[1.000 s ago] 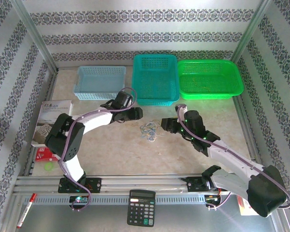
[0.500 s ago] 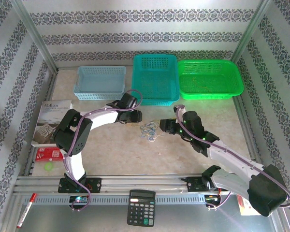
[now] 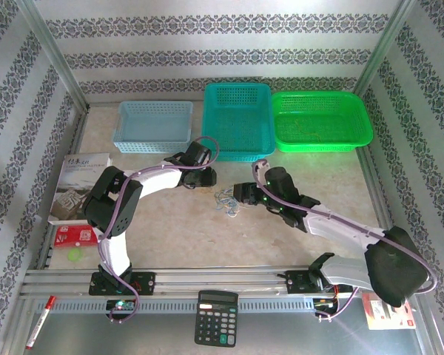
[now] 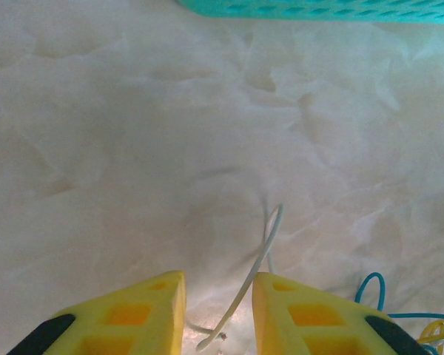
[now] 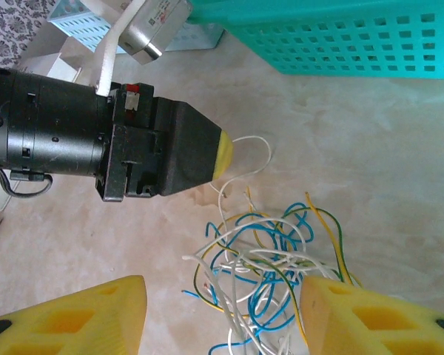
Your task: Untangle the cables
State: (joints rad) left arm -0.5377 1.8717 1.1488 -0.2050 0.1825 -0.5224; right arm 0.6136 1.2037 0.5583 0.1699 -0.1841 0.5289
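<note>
The cables [image 3: 226,201] are a small tangle of thin white, blue and yellow-green wires lying on the table between the two grippers. In the right wrist view the tangle [image 5: 274,259] sits between my right gripper's [image 5: 222,296] part-open yellow fingers. My right gripper [image 3: 240,194] is at the tangle's right edge. My left gripper [image 3: 209,177] is at its upper left, and its yellow tip [image 5: 223,157] points at the wires. Its fingers [image 4: 218,285] stand slightly apart, with one white wire end [image 4: 259,259] running loose through the gap.
Three baskets line the back: light blue [image 3: 154,126], teal [image 3: 237,118] and green [image 3: 321,120]. The teal basket's wall [image 5: 340,37] is close behind the tangle. A booklet [image 3: 80,185] lies at the left, and a calculator [image 3: 216,318] sits at the near edge.
My right gripper has moved left, up to the tangle. The left gripper shifted slightly right and down early on, then held still.
</note>
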